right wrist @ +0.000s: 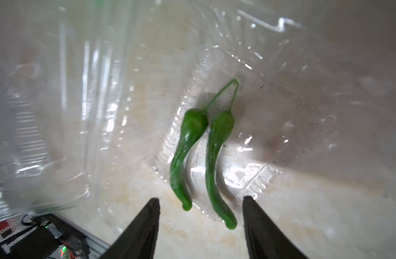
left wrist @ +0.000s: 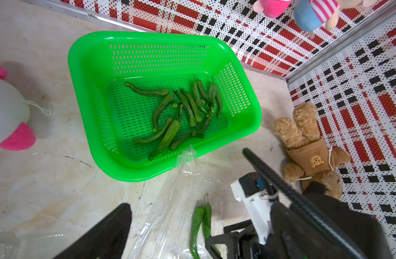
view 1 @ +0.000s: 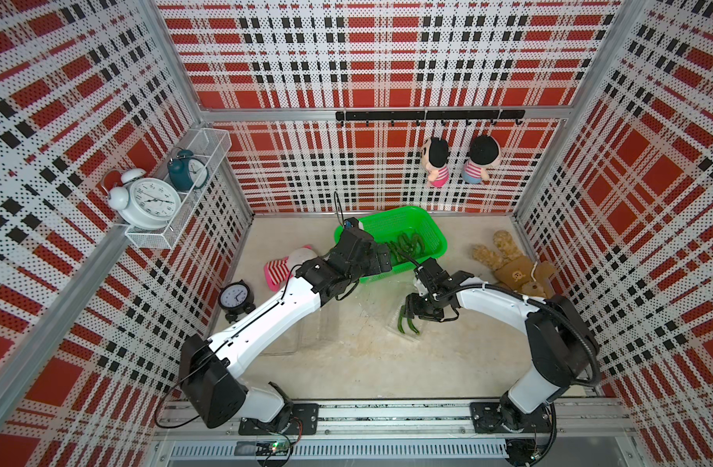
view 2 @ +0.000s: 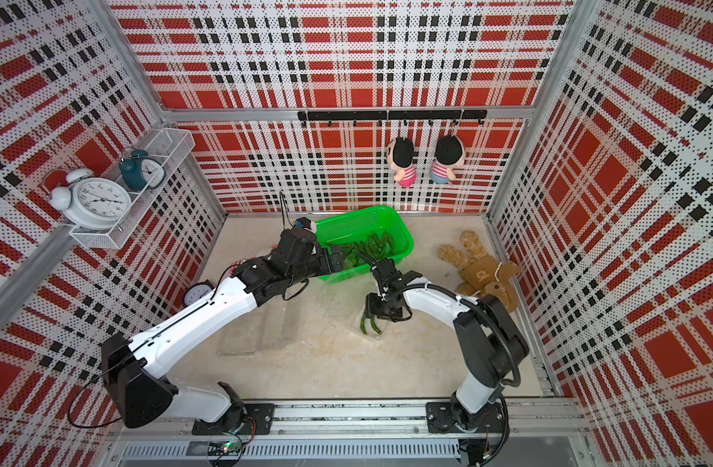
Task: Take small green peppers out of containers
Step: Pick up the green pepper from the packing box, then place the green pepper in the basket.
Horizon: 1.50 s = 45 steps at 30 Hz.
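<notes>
Two small green peppers (right wrist: 192,143) lie side by side, stems touching, in an open clear container (right wrist: 259,175) on the table; both top views show them (view 1: 407,323) (view 2: 369,321). My right gripper (right wrist: 201,198) hangs just over them, open, with the pepper tips between its fingers and nothing gripped. A second clear container (view 1: 298,331) sits under the left forearm. Several more peppers (left wrist: 181,112) lie in the green basket (left wrist: 80,89). My left gripper (view 1: 383,258) hovers over the basket's near corner. Its two fingers stand wide apart, holding nothing.
A brown plush bear (view 1: 512,267) lies to the right of the basket. A pink-striped plush (view 1: 286,267) and a black alarm clock (view 1: 235,297) sit on the left. Two dolls (view 1: 459,161) hang on the back wall. The container's clear lid (left wrist: 170,201) sticks up near the basket.
</notes>
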Available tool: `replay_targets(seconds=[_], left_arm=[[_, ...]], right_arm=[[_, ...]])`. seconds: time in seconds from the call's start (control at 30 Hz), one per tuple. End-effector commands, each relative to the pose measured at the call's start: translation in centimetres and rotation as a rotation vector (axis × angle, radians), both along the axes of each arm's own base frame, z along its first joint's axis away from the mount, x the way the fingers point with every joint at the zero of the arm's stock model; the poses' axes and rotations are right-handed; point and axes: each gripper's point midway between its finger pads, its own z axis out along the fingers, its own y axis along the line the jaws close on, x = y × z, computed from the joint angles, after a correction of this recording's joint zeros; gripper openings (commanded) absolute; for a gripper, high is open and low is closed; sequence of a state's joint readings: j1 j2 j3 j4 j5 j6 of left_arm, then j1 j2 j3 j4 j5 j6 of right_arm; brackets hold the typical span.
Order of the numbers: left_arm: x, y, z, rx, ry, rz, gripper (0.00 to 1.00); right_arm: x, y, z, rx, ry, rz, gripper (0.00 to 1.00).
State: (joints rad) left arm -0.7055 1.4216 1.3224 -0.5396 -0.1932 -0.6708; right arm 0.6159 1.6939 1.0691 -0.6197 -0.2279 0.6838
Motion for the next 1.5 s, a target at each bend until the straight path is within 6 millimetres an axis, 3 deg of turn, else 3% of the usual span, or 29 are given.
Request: replay_targets(seconds=[0.0, 0.3, 0.57, 0.7, 0.9, 1.03, 1.1, 1.2, 1.33, 1.47], left_arm=[[-0.2, 0.6, 0.3, 0.0, -0.011, 0.017, 0.99], [-0.2, 1.0, 0.2, 0.006, -0.01, 0.02, 0.99], [0.1, 1.2, 0.1, 0.015, -0.01, 0.014, 0.99], [0.2, 1.5, 0.6, 0.016, -0.017, 0.017, 0.99], [0.8, 2.3, 1.7, 0.021, -0.03, 0.034, 0.99], [1.3, 2.7, 1.8, 0.028, -0.033, 0.041, 0.99], [1.4, 2.7, 2.1, 0.026, -0.033, 0.042, 0.99], [1.4, 2.8, 2.4, 0.031, -0.031, 0.043, 0.99], [1.3, 3.0, 2.6, 0.04, -0.025, 0.044, 0.99], [1.1, 3.1, 2.8, 0.048, -0.015, 0.039, 0.99]], right_arm=[[1.1, 0.3, -0.7, -0.049, -0.028, 0.011, 0.61], [0.4, 0.0, -3.4, -0.14, 0.03, 0.009, 0.51], [0.1, -0.2, -3.4, -0.154, 0.031, -0.002, 0.25], [0.3, 0.0, -0.1, -0.128, 0.003, -0.017, 0.23], [1.9, 0.4, 9.3, -0.054, -0.14, -0.051, 0.23], [5.5, 1.0, 16.3, -0.016, -0.297, -0.044, 0.24], [8.5, 0.9, 19.4, 0.007, -0.377, -0.058, 0.25], [13.9, 0.9, 21.7, 0.065, -0.468, -0.068, 0.27], [21.6, 1.0, 20.5, 0.099, -0.51, -0.09, 0.27], [27.8, 1.6, 15.9, 0.138, -0.483, -0.134, 0.25]])
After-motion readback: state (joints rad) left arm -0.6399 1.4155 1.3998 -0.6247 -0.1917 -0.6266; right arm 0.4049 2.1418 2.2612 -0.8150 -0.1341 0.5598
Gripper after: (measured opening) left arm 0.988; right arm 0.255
